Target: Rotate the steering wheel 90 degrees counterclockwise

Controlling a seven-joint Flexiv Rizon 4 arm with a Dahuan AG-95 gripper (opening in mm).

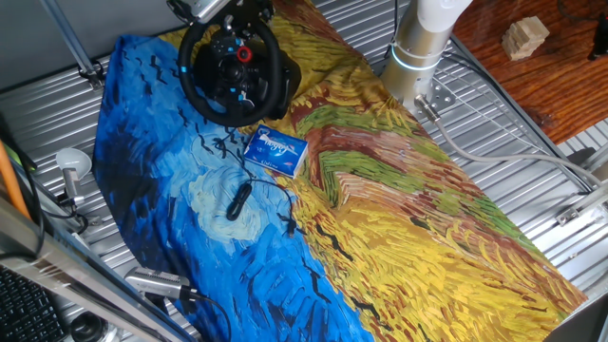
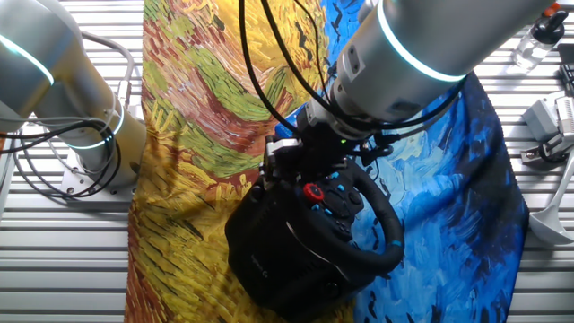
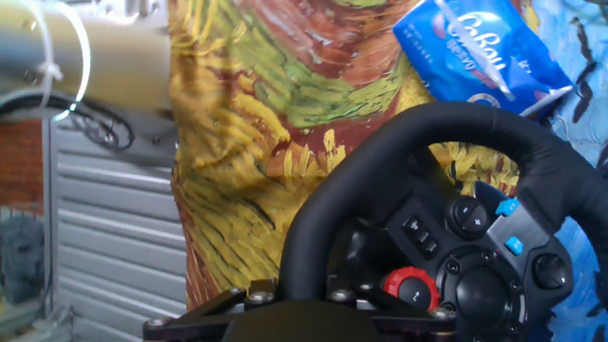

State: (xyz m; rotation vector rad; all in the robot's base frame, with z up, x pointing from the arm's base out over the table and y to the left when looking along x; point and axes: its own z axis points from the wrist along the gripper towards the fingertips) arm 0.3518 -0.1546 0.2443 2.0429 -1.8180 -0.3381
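Black and curved, the steering wheel (image 3: pixel 380 180) rim fills the lower right of the hand view, its red knob (image 3: pixel 410 285) low in the frame and the blue packet (image 3: pixel 475 57) beyond it at the upper right. On the painted cloth (image 1: pixel 399 190) over the tabletop (image 1: pixel 532 123), the wheel stands on its bulky base at the upper left of one fixed view. The gripper (image 2: pixel 300 148) sits at the rim's top edge, probably placed there for leverage when turning counterclockwise. Whether the fingers are spread or pinching the rim, I cannot tell.
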